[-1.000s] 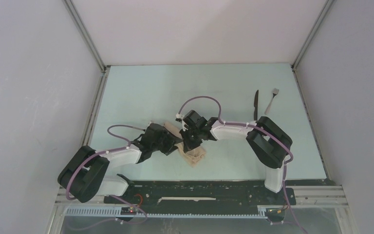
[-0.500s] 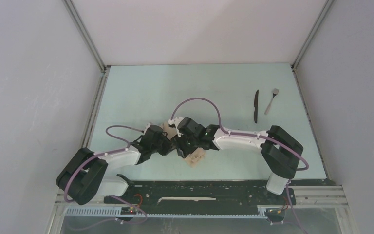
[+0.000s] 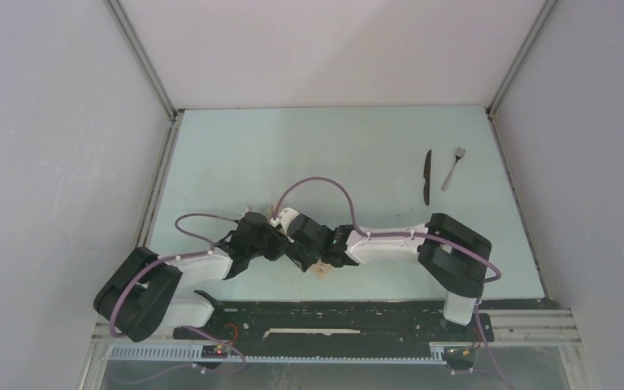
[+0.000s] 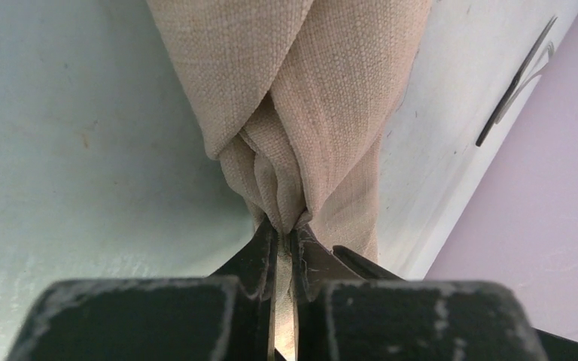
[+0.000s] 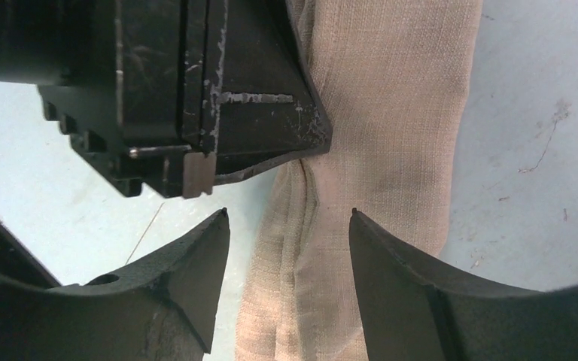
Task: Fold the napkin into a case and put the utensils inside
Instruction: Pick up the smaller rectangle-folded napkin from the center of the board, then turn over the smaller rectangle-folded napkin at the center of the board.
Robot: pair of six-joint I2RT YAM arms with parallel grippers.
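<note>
The beige napkin point(image 4: 323, 90) lies folded into a narrow bundle near the table's front middle; only a small bit of it point(image 3: 322, 269) shows past the two wrists in the top view. My left gripper point(image 4: 282, 229) is shut on a bunched fold of the cloth. My right gripper point(image 5: 290, 214) stands open right over the napkin point(image 5: 391, 113), one finger on each side of a lengthwise crease, holding nothing. The left gripper's black body point(image 5: 196, 90) is just ahead of it. The black knife point(image 3: 426, 176) and grey fork point(image 3: 452, 168) lie side by side at the far right.
Both arms meet over the napkin, with the left gripper point(image 3: 280, 244) and right gripper point(image 3: 305, 253) close together. Purple cables loop above the wrists. The table point(image 3: 236, 162) is pale green with grey walls on three sides. The knife point(image 4: 506, 101) shows far off in the left wrist view.
My left gripper has shut on the napkin. My right gripper has opened, let the cloth go, and shifted left and nearer beside the left wrist.
</note>
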